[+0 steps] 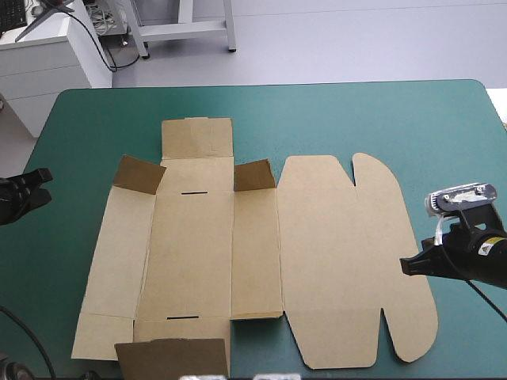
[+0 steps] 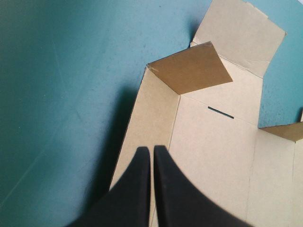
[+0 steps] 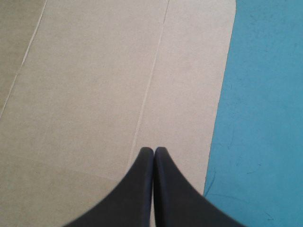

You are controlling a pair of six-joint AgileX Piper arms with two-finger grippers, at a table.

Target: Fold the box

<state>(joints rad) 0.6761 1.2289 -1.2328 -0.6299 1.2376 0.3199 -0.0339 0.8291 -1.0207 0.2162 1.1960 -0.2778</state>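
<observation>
The brown box (image 1: 190, 253) lies as a cut sheet in the middle of the table, mostly flat. Two far corner flaps (image 1: 139, 174) tilt up, and a near end flap (image 1: 174, 356) is raised too. The rounded lid panel (image 1: 348, 261) lies flat on the right. My left gripper (image 1: 41, 186) is shut and holds nothing, off the sheet's left side. In the left wrist view its tips (image 2: 151, 149) point at the box's left wall strip (image 2: 147, 123). My right gripper (image 1: 408, 267) is shut, its tips (image 3: 154, 150) over the lid panel (image 3: 94, 85) near its right edge.
The teal-green cover (image 1: 356, 119) shows around the sheet on every side, widest along the far edge and at the far right. In the right wrist view the cover (image 3: 265, 118) begins just beside the lid's edge.
</observation>
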